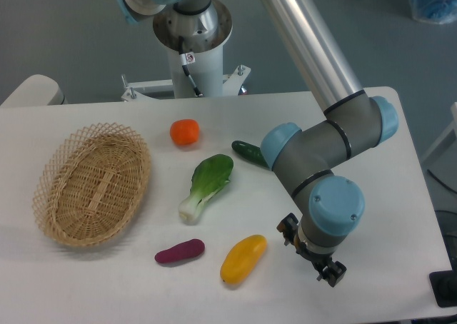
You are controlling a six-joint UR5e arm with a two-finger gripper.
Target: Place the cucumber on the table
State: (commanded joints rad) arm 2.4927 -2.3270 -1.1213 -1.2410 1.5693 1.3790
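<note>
One small tag [188, 58] on the arm's base is too tiny for me to read. My hand [325, 268] hovers over bare tabletop [400, 217]; I can't tell its spread. Cucumber [247, 151] lies beside the bok choy [207, 184], half hidden by the arm.

The cucumber [248, 151] lies on the white counter [86, 288] toward its right half, partly hidden behind the arm's elbow. A bok choy [208, 183] lies just beside it, an orange [185, 132] nearer the far edge. The wicker basket [93, 185] sits by the left edge. The pincer [330, 272] hovers near the front right corner, seemingly holding nothing.
</note>
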